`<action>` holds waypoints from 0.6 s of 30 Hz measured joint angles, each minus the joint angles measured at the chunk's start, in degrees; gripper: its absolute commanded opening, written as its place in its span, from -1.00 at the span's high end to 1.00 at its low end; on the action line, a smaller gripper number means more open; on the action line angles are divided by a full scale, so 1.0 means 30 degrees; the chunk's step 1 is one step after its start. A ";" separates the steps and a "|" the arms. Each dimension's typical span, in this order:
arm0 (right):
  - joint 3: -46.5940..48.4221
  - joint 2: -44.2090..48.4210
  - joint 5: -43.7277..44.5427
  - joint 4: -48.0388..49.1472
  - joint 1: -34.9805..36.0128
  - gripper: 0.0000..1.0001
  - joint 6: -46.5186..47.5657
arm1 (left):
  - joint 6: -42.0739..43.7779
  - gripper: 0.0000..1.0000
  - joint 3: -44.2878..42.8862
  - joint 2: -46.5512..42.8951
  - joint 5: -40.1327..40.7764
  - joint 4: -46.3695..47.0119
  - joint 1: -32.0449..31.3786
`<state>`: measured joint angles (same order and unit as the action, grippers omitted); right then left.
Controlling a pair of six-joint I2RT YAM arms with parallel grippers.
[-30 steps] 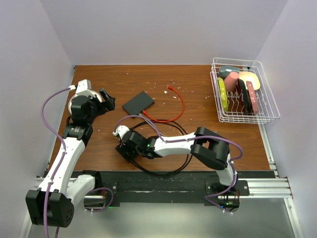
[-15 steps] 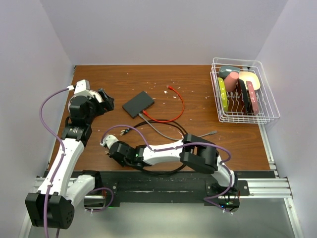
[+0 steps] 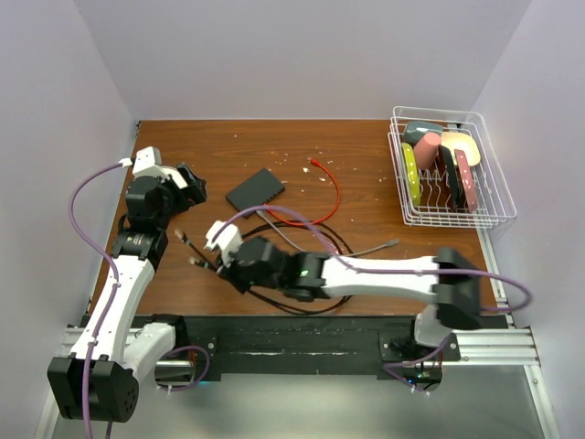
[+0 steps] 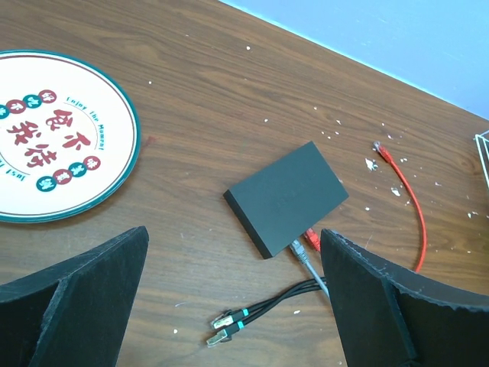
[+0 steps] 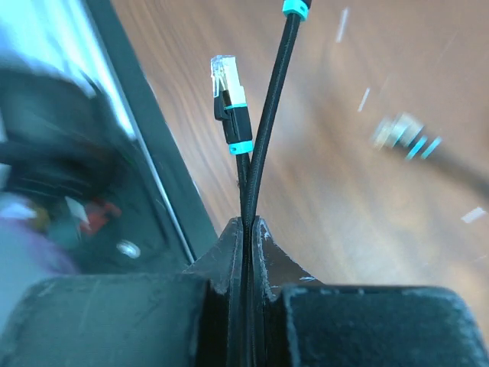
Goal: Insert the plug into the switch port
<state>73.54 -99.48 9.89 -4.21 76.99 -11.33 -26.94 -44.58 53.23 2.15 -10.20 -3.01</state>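
Note:
The black switch box (image 3: 255, 187) (image 4: 286, 197) lies flat left of centre. A red plug (image 4: 312, 238) and a grey plug (image 4: 299, 248) sit in its lower right edge. The switch port openings on that edge face away and are hidden. My right gripper (image 3: 218, 263) (image 5: 250, 225) is shut on two black cable strands. One clear plug (image 5: 227, 82) with a teal band sticks out beyond the jaws; the other strand leaves the top of the right wrist view. My left gripper (image 3: 189, 179) (image 4: 237, 306) hangs open above the table, left of the box, holding nothing.
A printed plate (image 4: 53, 138) lies left of the box. A red cable (image 3: 324, 197) loops right of it, with a loose grey plug (image 3: 393, 244) near centre. A white wire rack (image 3: 448, 169) of dishes stands at the right. White crumbs dot the wood.
My right gripper has closed on the black cables and has lifted them. The left gripper has shifted slightly left and stays open.

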 measured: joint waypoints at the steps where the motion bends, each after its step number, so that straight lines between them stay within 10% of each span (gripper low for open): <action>1: 0.0000 0.1195 -0.0058 0.0109 -0.0073 1.00 0.0168 | -0.0007 -1.00 0.0000 0.0007 0.0051 -0.0007 0.0007; 10: 0.0772 1.0265 0.0539 0.0248 -0.2943 1.00 0.1683 | -0.0007 -1.00 0.0000 0.0233 -0.0066 0.0197 0.0124; 18: 0.9202 0.8553 0.1027 -0.1209 -0.5253 1.00 0.3701 | 0.0051 -1.00 0.0000 0.1268 -0.1413 0.0750 0.0131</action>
<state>101.14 -73.82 12.97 -7.84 61.23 -0.23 -26.79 -44.58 57.04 -2.09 -7.94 -2.61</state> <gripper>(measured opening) 0.026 0.997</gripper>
